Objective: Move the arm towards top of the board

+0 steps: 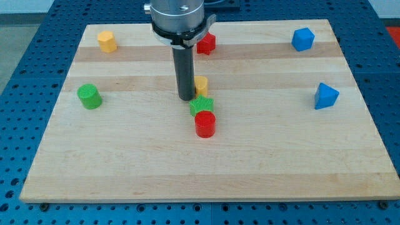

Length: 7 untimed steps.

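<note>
My tip (187, 98) rests on the wooden board (125, 156) near the middle, a little toward the view's top. A yellow block (202, 85) sits just right of the rod, partly hidden behind it. A green star-shaped block (202, 105) lies just right of and below the tip, close to it. A red cylinder (205, 124) touches the green star's lower side. The rod rises to the arm's grey flange (178, 15) at the view's top.
A red block (207, 43) sits at the top, right of the rod. A yellow block (107, 41) is at the top left, a green cylinder (89, 96) at the left. A blue cube (302, 39) is at the top right, a blue block (325, 96) at the right.
</note>
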Each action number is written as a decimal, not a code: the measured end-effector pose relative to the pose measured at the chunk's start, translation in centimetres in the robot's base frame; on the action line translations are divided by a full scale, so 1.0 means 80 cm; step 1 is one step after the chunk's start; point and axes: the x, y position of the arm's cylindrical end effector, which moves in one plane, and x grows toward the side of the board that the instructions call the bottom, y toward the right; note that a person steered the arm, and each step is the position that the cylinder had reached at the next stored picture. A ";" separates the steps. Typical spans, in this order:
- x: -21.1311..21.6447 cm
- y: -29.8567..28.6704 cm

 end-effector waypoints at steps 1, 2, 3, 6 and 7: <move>0.000 0.004; 0.000 0.004; 0.000 -0.002; -0.023 -0.029; -0.054 -0.029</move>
